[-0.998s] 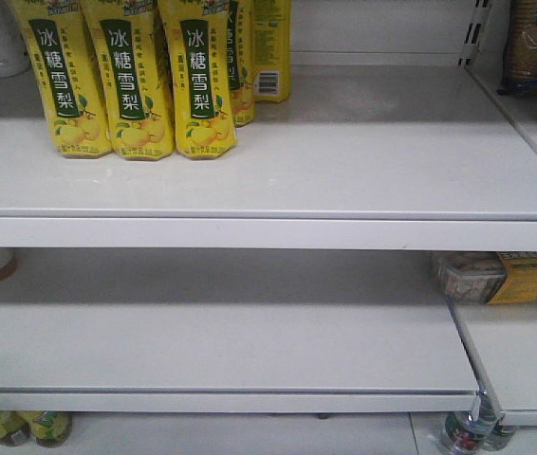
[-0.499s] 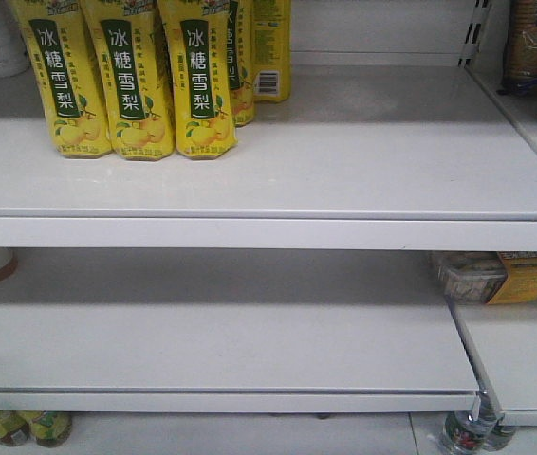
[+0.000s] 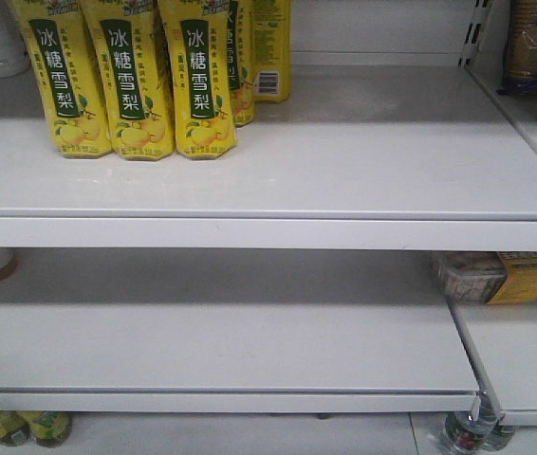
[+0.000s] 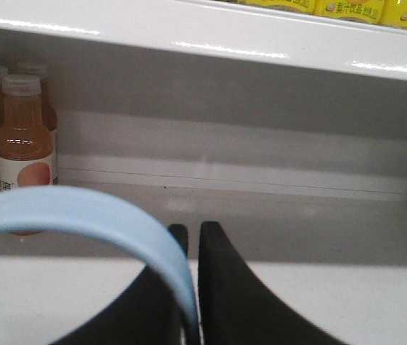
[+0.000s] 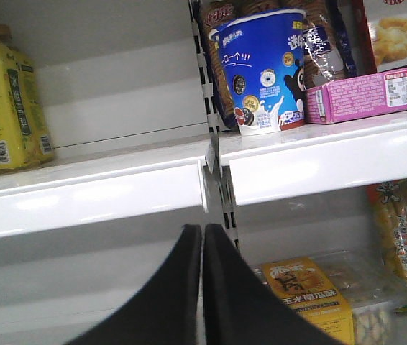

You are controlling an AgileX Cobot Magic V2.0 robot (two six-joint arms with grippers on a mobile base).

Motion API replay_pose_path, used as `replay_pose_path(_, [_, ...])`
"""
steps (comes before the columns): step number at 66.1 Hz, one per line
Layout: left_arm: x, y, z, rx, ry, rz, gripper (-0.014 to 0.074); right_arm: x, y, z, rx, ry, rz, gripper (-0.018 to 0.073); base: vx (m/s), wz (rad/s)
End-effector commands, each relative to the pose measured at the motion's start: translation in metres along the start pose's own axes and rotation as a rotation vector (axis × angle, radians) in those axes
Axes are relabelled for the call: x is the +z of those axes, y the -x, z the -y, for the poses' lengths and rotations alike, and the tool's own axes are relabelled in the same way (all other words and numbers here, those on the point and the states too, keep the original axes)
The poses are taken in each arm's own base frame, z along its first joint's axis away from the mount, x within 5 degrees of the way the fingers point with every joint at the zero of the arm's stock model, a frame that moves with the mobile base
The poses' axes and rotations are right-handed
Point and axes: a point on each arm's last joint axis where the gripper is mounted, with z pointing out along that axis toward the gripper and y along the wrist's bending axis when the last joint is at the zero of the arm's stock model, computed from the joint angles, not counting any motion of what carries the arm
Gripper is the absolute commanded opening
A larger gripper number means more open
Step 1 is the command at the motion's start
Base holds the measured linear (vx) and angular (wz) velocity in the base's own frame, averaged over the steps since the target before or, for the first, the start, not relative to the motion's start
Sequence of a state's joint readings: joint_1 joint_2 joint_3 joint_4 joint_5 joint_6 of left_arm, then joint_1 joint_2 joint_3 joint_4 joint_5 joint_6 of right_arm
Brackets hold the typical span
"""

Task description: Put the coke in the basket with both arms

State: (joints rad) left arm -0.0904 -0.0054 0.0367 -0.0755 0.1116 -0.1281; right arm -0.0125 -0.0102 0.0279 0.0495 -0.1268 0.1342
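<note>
In the left wrist view a light blue flat band, the basket's handle (image 4: 81, 208), arches from the left edge down between the black fingers of my left gripper (image 4: 193, 228), which is shut on it. The rest of the basket is out of view. My right gripper (image 5: 203, 230) is shut with nothing between its fingers, pointing at a white shelf edge (image 5: 95, 194) in the right wrist view. The coke shows in no view. Neither arm appears in the front view.
White store shelves (image 3: 268, 232) fill the front view, with yellow pear-drink bottles (image 3: 126, 76) at top left. Orange tea bottles (image 4: 24, 136) stand left on the shelf ahead of the left gripper. A blue cup (image 5: 261, 72), pink box (image 5: 369, 93) and yellow box (image 5: 311, 298) sit right of a slotted upright (image 5: 214, 144).
</note>
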Motion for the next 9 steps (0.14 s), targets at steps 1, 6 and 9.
replay_pose_path(1, [-0.0027, 0.0140, 0.0021, 0.085, -0.020, 0.170, -0.0006, -0.0018, 0.0039, -0.0003, -0.012, 0.007, 0.077, -0.0005, 0.00, 0.00])
replay_pose_path(6, [-0.0027, 0.0140, 0.0021, 0.085, -0.020, 0.170, -0.0006, -0.0018, 0.0039, -0.0003, -0.012, 0.007, 0.077, -0.0005, 0.00, 0.00])
replay_pose_path(9, [-0.0027, 0.0140, 0.0021, 0.085, -0.020, 0.170, -0.0006, -0.0018, 0.0039, -0.0003, -0.012, 0.007, 0.077, -0.0005, 0.00, 0.00])
